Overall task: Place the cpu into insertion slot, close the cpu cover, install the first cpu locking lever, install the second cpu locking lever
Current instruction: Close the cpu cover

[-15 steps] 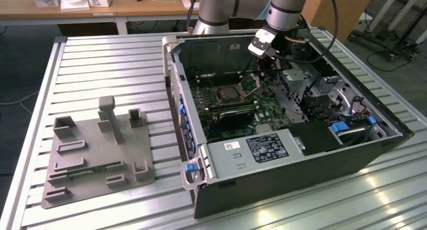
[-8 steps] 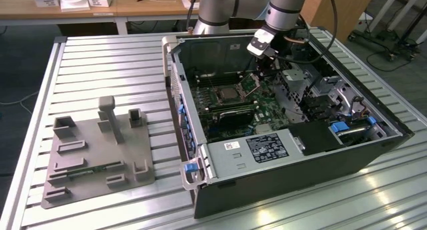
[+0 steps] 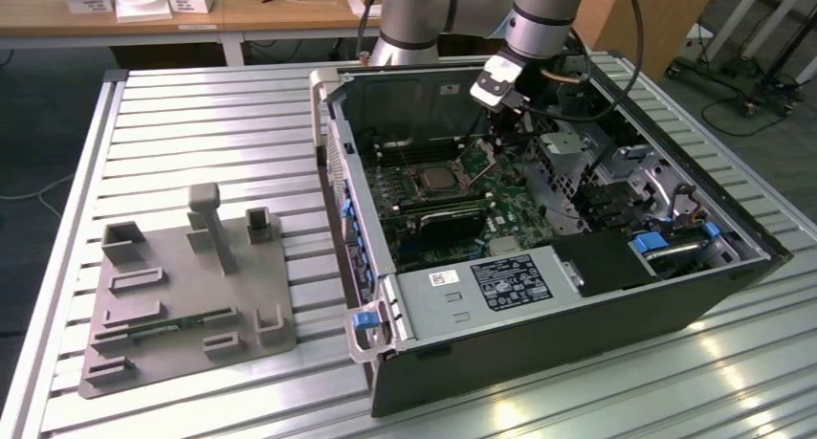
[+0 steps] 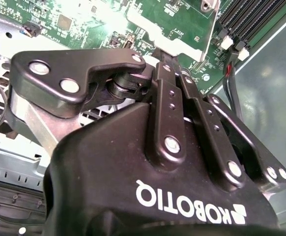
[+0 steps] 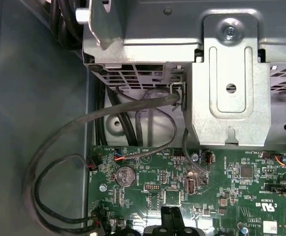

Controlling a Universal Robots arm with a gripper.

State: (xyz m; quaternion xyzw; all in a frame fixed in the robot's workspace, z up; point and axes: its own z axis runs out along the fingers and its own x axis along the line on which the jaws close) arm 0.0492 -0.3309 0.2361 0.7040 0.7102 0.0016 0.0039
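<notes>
A: Black gripper [image 5: 172, 219], fingers apart or together?
B: Together in the first wrist view, tips side by side over the green board [image 5: 221, 182].
A: Where is the cpu?
B: Silver cpu [image 3: 438, 179] lies flat in the slot [image 3: 412, 179], near the gripper, toward the exterior view's left of it. The case [image 3: 537, 362] stands open on the slatted metal worktop [image 3: 191, 133].

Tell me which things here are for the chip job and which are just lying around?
For the job: cpu, insertion slot, end effector over the motherboard.
Just lying about: grey fixture plate on the slatted table, white boxes on the wooden desk.
</notes>
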